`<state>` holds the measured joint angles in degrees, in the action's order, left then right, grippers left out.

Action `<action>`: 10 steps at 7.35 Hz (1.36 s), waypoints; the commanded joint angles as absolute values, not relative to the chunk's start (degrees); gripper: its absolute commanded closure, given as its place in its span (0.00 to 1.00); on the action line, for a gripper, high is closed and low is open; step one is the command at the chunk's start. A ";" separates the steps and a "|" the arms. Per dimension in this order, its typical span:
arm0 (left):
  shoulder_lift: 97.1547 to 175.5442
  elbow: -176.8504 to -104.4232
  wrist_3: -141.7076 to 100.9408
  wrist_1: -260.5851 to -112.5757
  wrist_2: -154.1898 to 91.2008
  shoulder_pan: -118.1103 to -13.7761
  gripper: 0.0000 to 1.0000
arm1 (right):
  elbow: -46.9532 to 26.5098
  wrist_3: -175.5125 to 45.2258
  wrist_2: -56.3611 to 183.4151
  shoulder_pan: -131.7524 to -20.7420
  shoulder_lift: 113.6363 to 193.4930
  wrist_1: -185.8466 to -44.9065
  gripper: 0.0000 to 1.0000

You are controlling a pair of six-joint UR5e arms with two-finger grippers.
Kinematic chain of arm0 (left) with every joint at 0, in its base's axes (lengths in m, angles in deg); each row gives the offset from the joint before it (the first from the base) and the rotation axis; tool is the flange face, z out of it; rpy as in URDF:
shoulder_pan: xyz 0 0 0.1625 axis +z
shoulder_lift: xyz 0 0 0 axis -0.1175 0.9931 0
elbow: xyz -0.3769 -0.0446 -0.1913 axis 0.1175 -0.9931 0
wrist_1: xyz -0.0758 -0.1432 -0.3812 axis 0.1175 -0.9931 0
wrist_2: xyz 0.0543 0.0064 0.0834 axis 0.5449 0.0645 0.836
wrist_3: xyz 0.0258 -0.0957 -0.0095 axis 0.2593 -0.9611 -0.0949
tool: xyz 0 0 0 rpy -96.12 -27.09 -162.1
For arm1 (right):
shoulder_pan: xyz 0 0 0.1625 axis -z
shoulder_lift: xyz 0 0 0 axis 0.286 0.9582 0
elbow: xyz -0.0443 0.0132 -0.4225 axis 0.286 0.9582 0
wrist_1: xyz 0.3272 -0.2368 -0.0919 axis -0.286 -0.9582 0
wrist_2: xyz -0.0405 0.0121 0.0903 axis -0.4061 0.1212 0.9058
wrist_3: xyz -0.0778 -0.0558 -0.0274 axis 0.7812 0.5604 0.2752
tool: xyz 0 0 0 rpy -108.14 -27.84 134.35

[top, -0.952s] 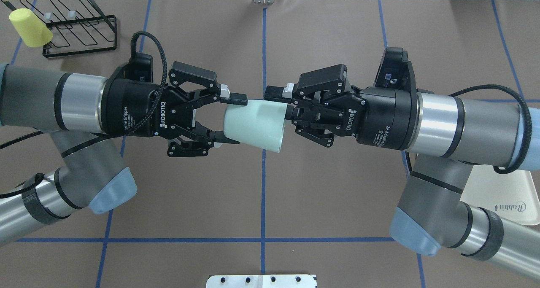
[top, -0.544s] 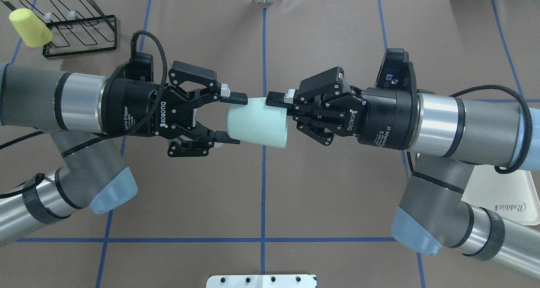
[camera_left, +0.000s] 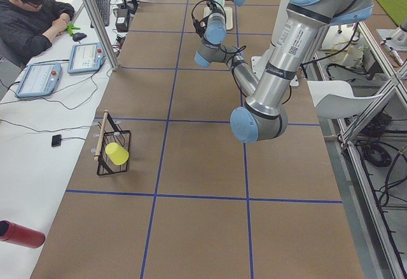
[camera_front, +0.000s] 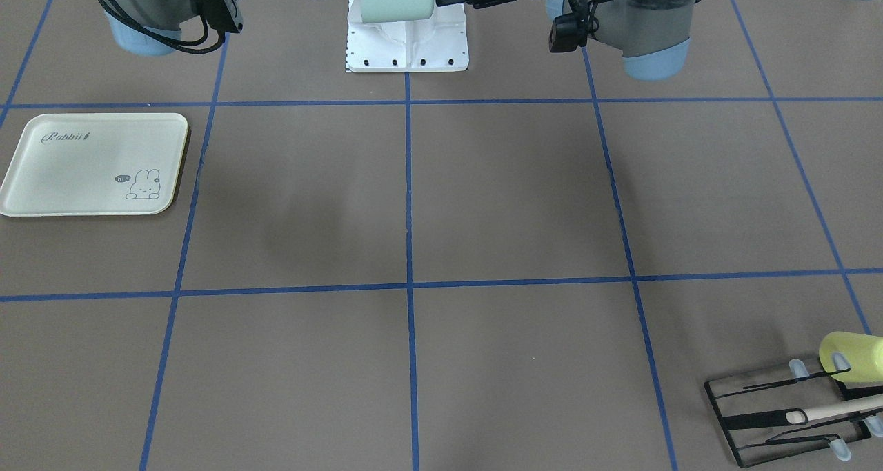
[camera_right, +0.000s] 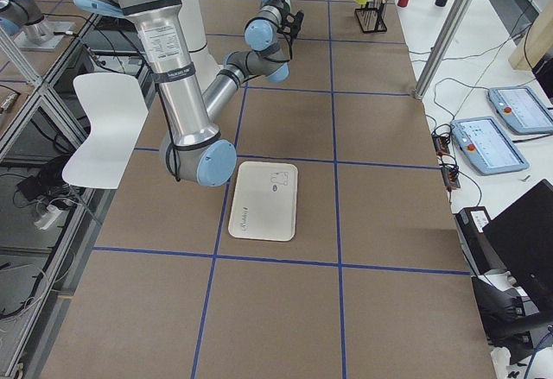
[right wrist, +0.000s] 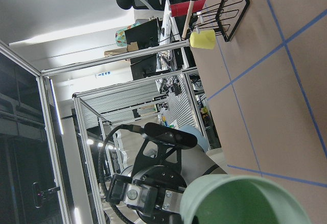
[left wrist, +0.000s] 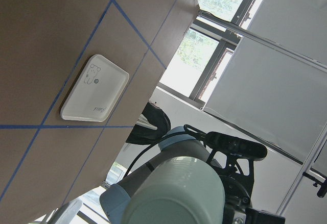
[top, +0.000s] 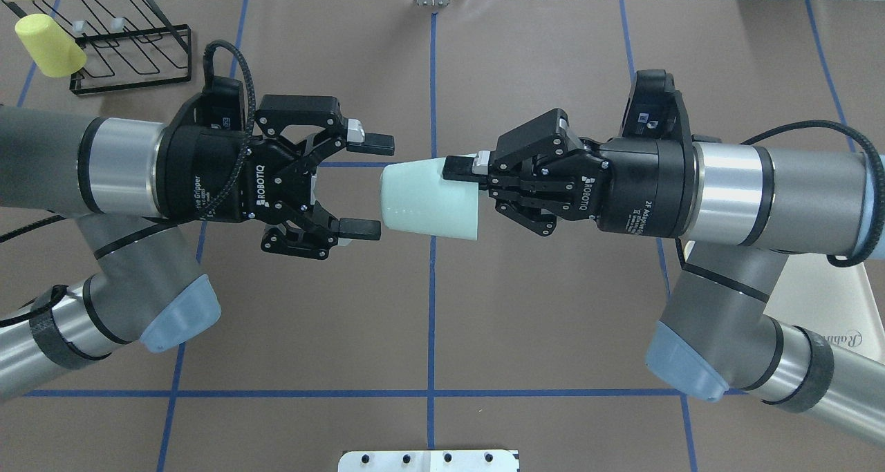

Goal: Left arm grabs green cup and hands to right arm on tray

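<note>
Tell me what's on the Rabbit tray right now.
Nothing; the tray is bare in the front-facing view. Overhead, the right arm covers most of it. The right gripper holds the green cup.

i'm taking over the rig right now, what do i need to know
Left gripper: open, clear of the cup, holding nothing.
Right gripper: shut on the rim of the green cup, which lies sideways in mid-air.
Tray: flat on the robot's right side, cup not yet on it.
Done: pick-up and hand-over.
To do: right gripper carries the cup to the tray and sets it down.
</note>
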<state>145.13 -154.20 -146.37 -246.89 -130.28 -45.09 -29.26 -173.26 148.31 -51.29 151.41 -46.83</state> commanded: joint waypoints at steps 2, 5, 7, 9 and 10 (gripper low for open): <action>144.18 -153.65 -145.40 -246.70 -130.20 -45.42 0.00 | -28.85 -167.60 160.16 -58.86 151.61 -56.59 1.00; 142.69 -154.25 -127.09 -235.76 -130.28 -46.99 0.00 | -28.67 -156.36 165.90 -63.89 151.87 -73.12 1.00; 138.58 -154.61 -115.83 -228.54 -130.28 -49.88 0.00 | -28.76 -145.90 166.01 -66.53 152.75 -84.45 1.00; 133.75 -155.31 -108.79 -223.78 -130.28 -55.68 0.00 | -28.76 -138.16 165.92 -69.95 152.93 -93.87 1.00; 129.80 -155.40 -102.83 -222.71 -130.28 -58.05 0.00 | -28.93 -132.29 165.92 -72.14 152.93 -100.18 1.00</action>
